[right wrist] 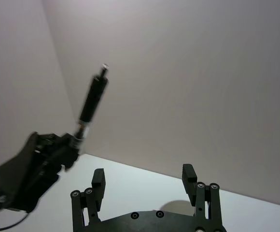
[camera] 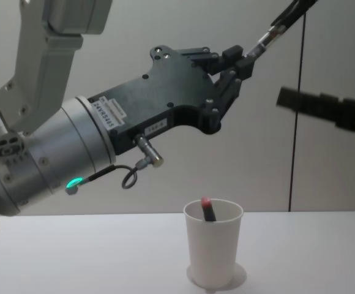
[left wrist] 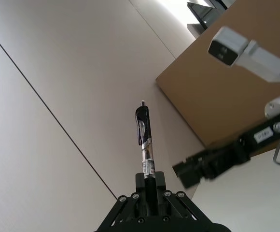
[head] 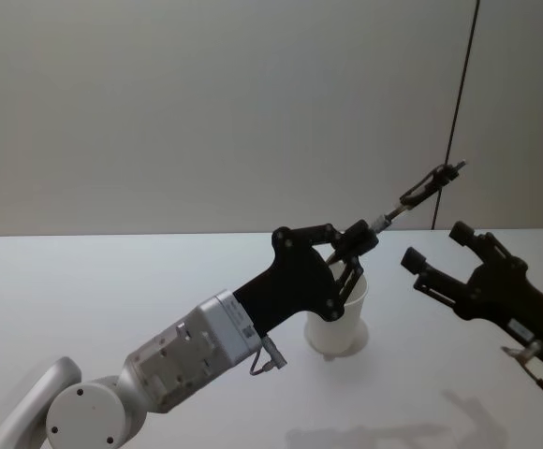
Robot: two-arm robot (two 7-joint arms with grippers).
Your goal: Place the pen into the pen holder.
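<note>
Gripping the pen (head: 422,192), left tool (camera: 239,62) hangs high above pen holder (camera: 213,252).

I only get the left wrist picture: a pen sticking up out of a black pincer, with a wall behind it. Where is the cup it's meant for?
Observer: The white cup stands upright on the table, below the left pincer, which holds the pen up in the air.
Operator: Is the cup empty?
Observer: No, a dark stick with a red tip leans inside it.
Operator: And the black thing on my right?
Observer: That is the right pincer, open with nothing in it, raised beside the cup.
</note>
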